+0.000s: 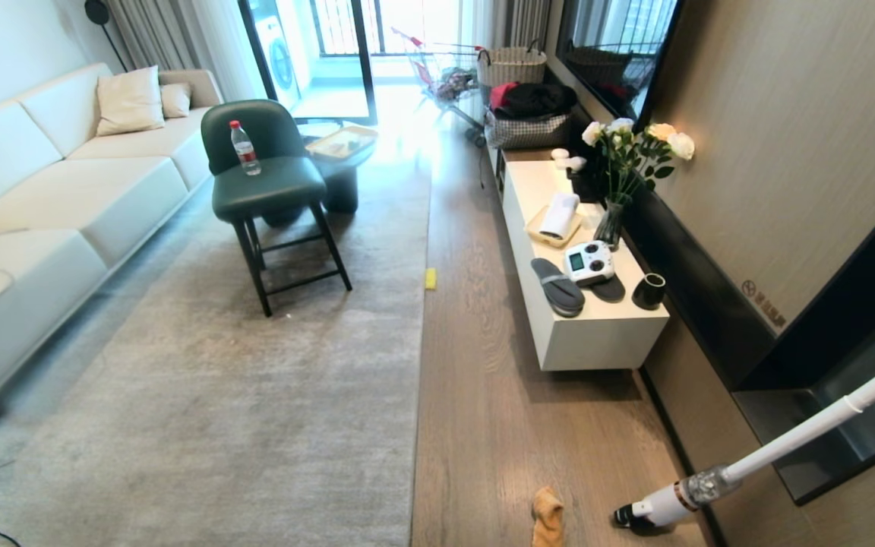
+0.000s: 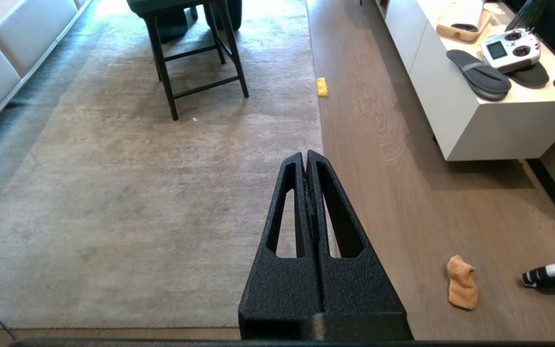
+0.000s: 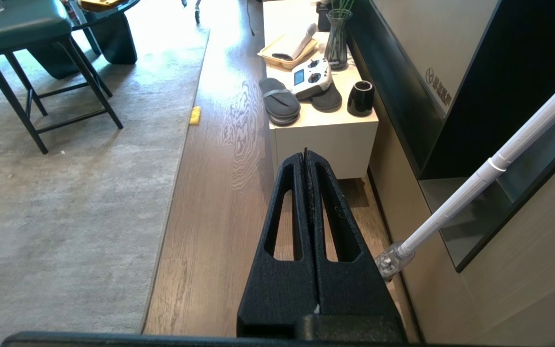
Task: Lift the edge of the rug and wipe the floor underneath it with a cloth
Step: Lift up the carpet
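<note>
left gripper: clenched on nothing, its two black fingers pressed together, raised above the rug's long right edge; parked. right gripper: likewise clenched and empty, raised over the bare floor beside the cabinet; parked. neither shows in the head view.

rug edge: long straight right border of the pale grey rug, lying flat on the floor; the near corner falls below the head view, and the near border shows in the left wrist view.

floor: grey-brown wood-grain planks, a strip between rug and white cabinet.

cloth: orange-tan fluffy rag, crumpled on the floor strip, apart from the rug edge, near the nozzle of a white stick vacuum leaning at the wall.

yellow block: on the floor, touching or just beside the rug edge, farther along.

green chair: standing on the rug, a water bottle on its seat.

step in hand, as judged: approach; nothing grasped yet. to do it well: take the cloth with the right gripper, which is nearer to it, pinching a raised fold rather than scraping the planks; keep off the vacuum nozzle. give the rug edge to the left gripper, slide a finger under the thin rim near the corner, lift only enough to clear the wiping arm, well short of the chair legs.
</note>
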Motion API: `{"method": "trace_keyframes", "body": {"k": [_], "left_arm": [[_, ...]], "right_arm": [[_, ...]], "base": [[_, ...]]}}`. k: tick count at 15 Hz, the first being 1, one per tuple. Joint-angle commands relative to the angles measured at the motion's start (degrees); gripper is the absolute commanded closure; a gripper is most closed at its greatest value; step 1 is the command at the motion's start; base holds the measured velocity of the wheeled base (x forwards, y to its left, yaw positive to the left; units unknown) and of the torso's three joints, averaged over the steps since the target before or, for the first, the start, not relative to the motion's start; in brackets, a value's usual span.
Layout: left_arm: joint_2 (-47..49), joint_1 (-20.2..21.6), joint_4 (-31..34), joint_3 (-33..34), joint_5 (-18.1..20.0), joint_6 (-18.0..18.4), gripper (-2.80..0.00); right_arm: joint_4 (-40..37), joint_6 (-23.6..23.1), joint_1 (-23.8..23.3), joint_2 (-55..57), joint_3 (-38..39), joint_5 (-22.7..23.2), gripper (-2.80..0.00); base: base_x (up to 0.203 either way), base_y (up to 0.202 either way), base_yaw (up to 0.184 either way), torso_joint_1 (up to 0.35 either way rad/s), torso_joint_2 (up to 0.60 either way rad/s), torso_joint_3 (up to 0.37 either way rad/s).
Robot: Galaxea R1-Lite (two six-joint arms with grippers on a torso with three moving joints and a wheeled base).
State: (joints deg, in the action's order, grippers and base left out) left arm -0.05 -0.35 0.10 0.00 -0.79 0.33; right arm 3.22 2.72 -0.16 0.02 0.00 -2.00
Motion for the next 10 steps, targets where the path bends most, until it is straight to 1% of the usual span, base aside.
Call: {"method": "trace_keyframes", "body": {"k": [1,10], "left_arm": [[0.0,0.0,0.0,0.0,0.0,0.0,0.0],[0.0,0.0,0.0,0.0,0.0,0.0,0.0]], "right_arm": [[0.0,0.0,0.0,0.1,0.0,0.0,0.0],[0.0,0.3,0.0,0.1,0.0,-0.1,0.0]], "base": [[0.0,0.0,0.0,-0.131,0.32,0.18],[0.0,0.0,0.0,-0.134,0.32,0.189]]}}
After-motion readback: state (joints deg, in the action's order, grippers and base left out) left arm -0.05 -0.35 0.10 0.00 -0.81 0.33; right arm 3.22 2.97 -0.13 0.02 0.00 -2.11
